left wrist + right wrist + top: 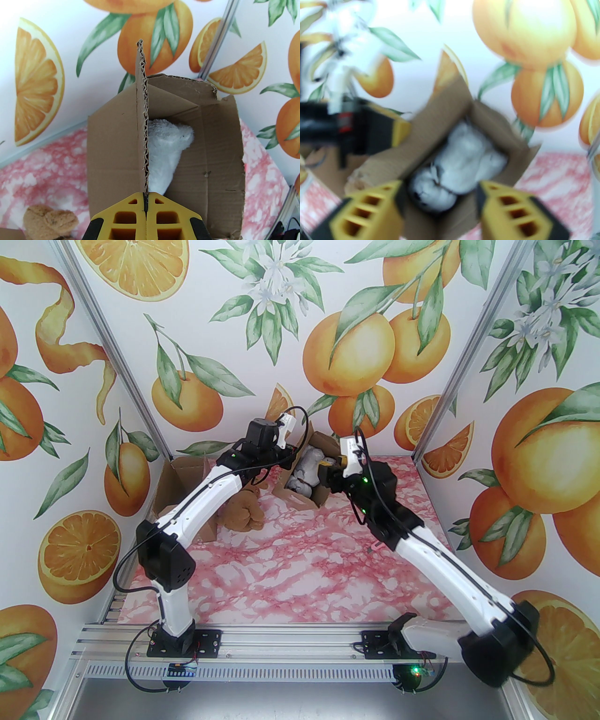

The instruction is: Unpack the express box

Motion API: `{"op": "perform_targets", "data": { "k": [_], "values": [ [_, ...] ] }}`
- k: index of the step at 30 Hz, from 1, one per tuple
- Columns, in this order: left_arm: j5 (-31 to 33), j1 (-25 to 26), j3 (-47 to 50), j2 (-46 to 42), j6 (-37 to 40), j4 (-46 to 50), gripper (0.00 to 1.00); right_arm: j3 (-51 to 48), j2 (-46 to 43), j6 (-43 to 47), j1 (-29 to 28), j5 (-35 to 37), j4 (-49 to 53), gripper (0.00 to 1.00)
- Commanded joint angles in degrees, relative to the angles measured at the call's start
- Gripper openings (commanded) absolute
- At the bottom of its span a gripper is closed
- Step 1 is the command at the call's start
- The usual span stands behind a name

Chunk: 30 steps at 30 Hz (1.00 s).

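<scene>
The express box stands open at the back of the table, and a white plush toy lies inside it. My left gripper is shut on the edge of an upright cardboard flap at the box's left side. The white plush shows just behind that flap. My right gripper hovers over the box opening with its fingers apart and the white plush below and between them. That view is blurred. From above, the right gripper is at the box's right rim.
A brown teddy bear lies on the pink marbled table, left of the box and under my left arm. A second open cardboard box stands at the back left corner. Patterned walls close in the back and both sides.
</scene>
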<state>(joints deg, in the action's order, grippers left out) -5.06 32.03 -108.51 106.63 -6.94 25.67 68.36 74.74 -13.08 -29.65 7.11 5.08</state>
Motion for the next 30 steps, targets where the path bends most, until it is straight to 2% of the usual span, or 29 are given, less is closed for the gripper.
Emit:
{"op": "perform_targets", "data": {
  "k": [1,5,8,14,20,24,30],
  "values": [
    [3.1,1.0,3.0,-6.1,1.2,-12.0,0.00,0.8,1.6,-13.3,-1.6,4.5,2.8,0.49],
    [4.9,2.3,6.5,-7.7,1.3,-16.0,0.00,4.6,6.1,-18.2,-3.7,3.7,3.7,0.49],
    [5.2,2.9,6.6,-7.7,1.4,-16.4,0.00,7.4,9.3,-21.9,-3.9,5.1,5.9,0.54],
    [5.7,3.5,6.6,-7.7,0.2,-16.6,0.00,6.8,10.8,-31.6,-3.6,14.7,7.7,0.60],
    [4.7,4.0,6.8,-7.8,-2.1,-17.0,0.00,6.4,13.1,-31.9,-3.5,20.0,6.0,0.61],
    [4.2,4.3,6.9,-8.1,-2.8,-17.0,0.00,8.3,15.5,-30.5,-2.2,20.8,6.1,0.63],
    [2.9,4.8,7.0,-7.5,-4.6,-17.0,0.00,8.1,17.8,-29.9,-0.6,18.7,0.1,0.64]
  ]
}}
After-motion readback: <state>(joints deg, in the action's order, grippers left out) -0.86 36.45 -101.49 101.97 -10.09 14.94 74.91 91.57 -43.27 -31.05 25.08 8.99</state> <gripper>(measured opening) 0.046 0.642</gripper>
